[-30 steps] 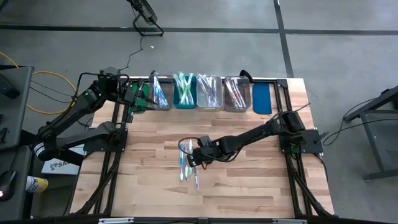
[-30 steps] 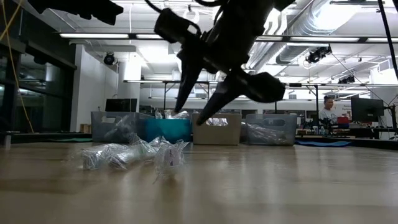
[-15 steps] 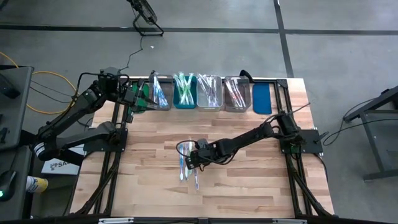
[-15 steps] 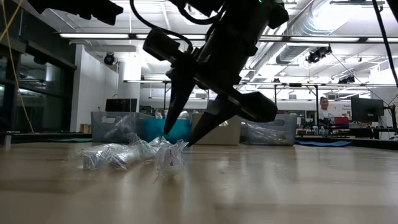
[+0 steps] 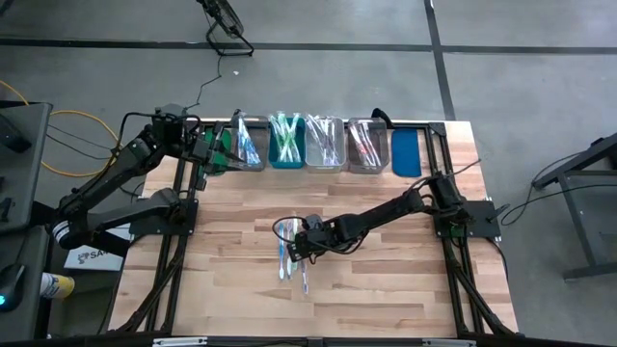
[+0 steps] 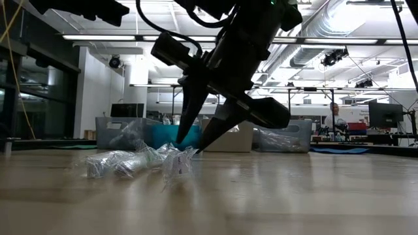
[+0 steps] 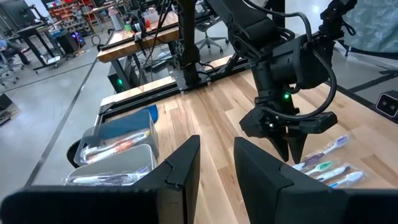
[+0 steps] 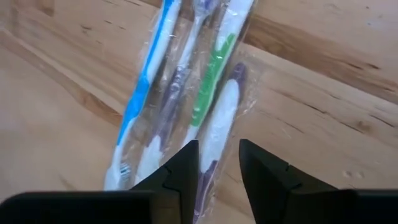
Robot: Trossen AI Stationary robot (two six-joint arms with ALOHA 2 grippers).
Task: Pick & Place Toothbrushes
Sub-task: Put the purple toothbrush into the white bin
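Observation:
Several toothbrushes in clear wrappers (image 5: 292, 258) lie side by side on the wooden table, seen close in the right wrist view: blue (image 8: 146, 81), purple (image 8: 171, 93), green (image 8: 211, 74) and white-and-purple (image 8: 221, 112). My right gripper (image 5: 295, 245) is down on this pile, open, one finger on each side of the white-and-purple one's handle. More toothbrushes fill the bins (image 5: 325, 143) along the far edge. My left gripper (image 5: 207, 149) waits open, high up by the far left bins, with nothing between its fingers (image 7: 186, 168). My right gripper comes from above, slanting down, and its fingers (image 8: 180, 171) lie across the white-and-purple toothbrush's handle (image 8: 216, 155), which lies flat on the table in its wrapper. I cannot tell whether the fingers touch the handle or the wrapper.
A row of bins stands at the far edge: clear (image 5: 249, 143), teal (image 5: 286, 142), clear, grey (image 5: 366, 145) and a flat blue one (image 5: 407, 152). Dark frame rails (image 5: 174, 251) run down both sides of the table. Bare wood lies toward the near edge.
My right gripper has come down onto the pile of toothbrushes until its fingertips reach the table, and then its fingers have drawn a little closer together. The toothbrushes have stayed where they lay.

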